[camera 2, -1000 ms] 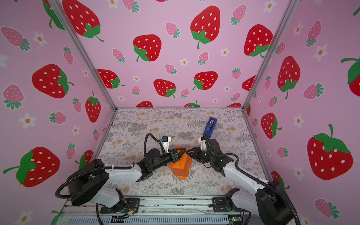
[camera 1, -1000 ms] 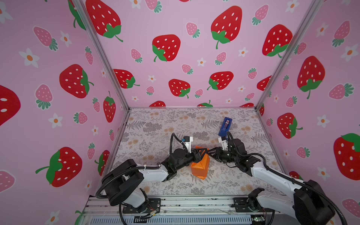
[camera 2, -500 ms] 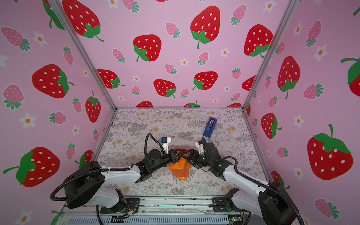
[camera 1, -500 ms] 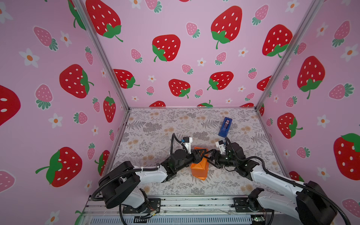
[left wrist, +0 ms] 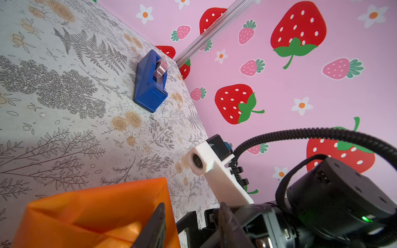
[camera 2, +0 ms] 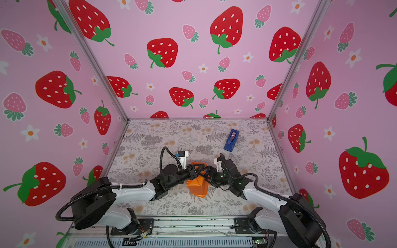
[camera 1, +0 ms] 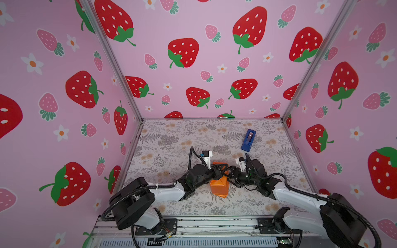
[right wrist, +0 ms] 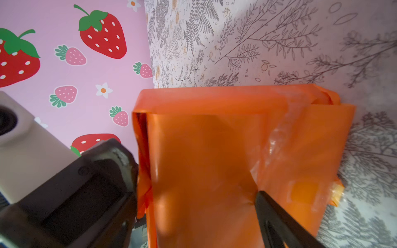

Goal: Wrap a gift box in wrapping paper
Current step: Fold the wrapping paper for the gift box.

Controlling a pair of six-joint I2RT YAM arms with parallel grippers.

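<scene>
1. Reaching in from the front-left corner, the left arm [camera 1: 165, 190] is stretched low over the surface [camera 1: 171, 139], which is covered in a grey floral print and enclosed by pink strawberry walls [camera 1: 64, 85].
2. The left tool [camera 1: 221, 170] is placed at the far end of the orange parcel in both top views. In the left wrist view one of its fingers [left wrist: 154, 225] is laid against the paper, and the other is seen just past the paper's edge. The jaws are set partly apart. Whether any paper is pinched between them cannot be told.
3. The wrapping paper [camera 1: 218, 187] is found at the front-middle of the surface. It is folded into a block shape with the glossy orange side outward and rests on the print between the two tools. The gift box is covered by it and cannot be made out.
4. A shiny clear strip [right wrist: 277, 137] is seen stuck along one fold of the paper in the right wrist view.
5. The right tool [camera 1: 229, 175] is held over the parcel's right side with its jaws spread wide. One fingertip [right wrist: 275, 221] is pressed into the paper's upper face, where a small dimple is formed. Nothing is clamped.
6. The right arm [camera 1: 296, 195] is extended from the front-right corner.
7. A blue tape dispenser [camera 1: 248, 140] is set on the surface towards the back right, well apart from the parcel.
</scene>
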